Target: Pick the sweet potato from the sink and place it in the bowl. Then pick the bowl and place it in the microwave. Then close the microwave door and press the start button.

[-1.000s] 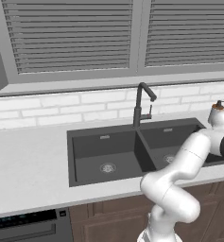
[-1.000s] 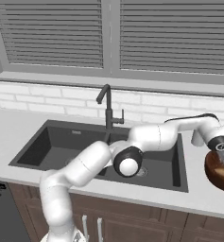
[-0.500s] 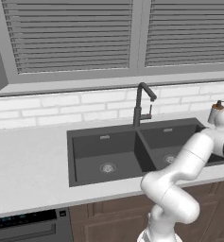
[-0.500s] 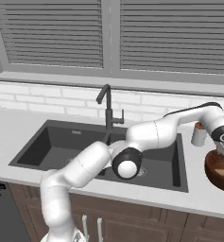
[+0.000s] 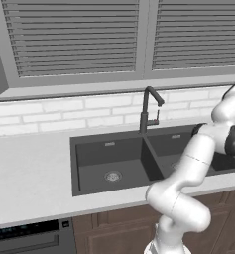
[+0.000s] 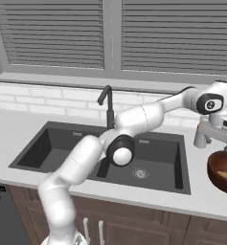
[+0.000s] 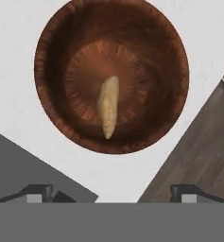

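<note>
Hand view: sweet potato (image 7: 107, 107) in bowl (image 7: 52, 47), below hand (image 7: 111, 193).

Both base views look forward over the sink (image 5: 139, 158); the hand view looks straight down into the bowl (image 7: 52, 61)

A big window with grey blinds (image 5: 74, 42) sits above a white brick wall (image 5: 49, 116), a pale counter (image 5: 25, 173) and brown cabinets (image 6: 134, 222).

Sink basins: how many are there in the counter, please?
2. The left basin holds a round drain. The right basin lies beside it, past the divider below the faucet, partly hidden by the arm.
</note>
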